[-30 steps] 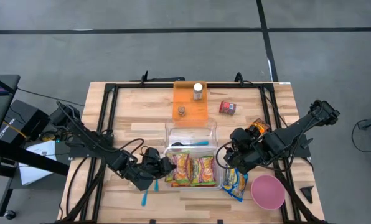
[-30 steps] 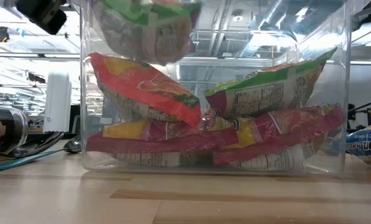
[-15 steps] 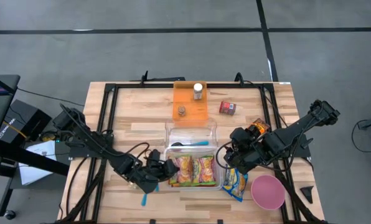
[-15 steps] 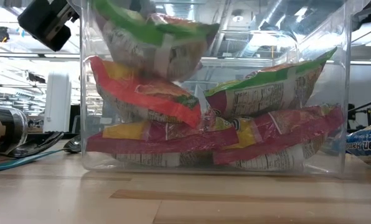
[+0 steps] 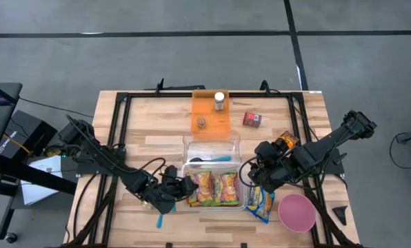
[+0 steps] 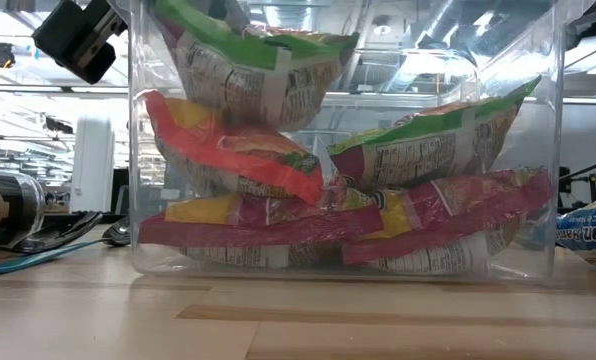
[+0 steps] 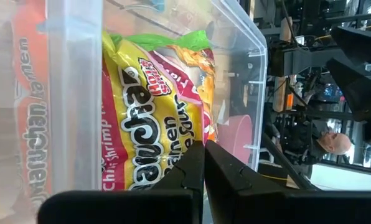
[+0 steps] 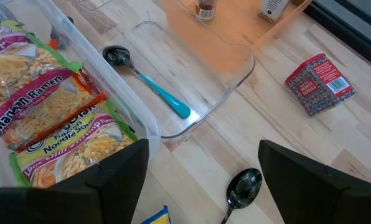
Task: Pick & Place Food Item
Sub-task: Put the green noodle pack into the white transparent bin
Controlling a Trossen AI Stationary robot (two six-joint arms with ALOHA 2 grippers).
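Clear plastic bin (image 5: 241,187), see-through on every side. Ramen packets (image 5: 215,189) inside: green edges, red and orange bands, yellow noodle print, white lettering; topmost packet (image 6: 263,70) green-topped with a white label back. Pale wood-plank desk (image 5: 150,124) with a black frame. Translucent orange tray (image 5: 211,110). Red carton (image 5: 252,119) with white print. Pink bowl (image 5: 296,212). Blue-and-yellow packet (image 5: 261,202) beside the bin. Turquoise-handled spoon (image 8: 149,81) with a dark bowl. Black fingers (image 7: 192,186) on both arms. Grey floor crossed by dark lines.
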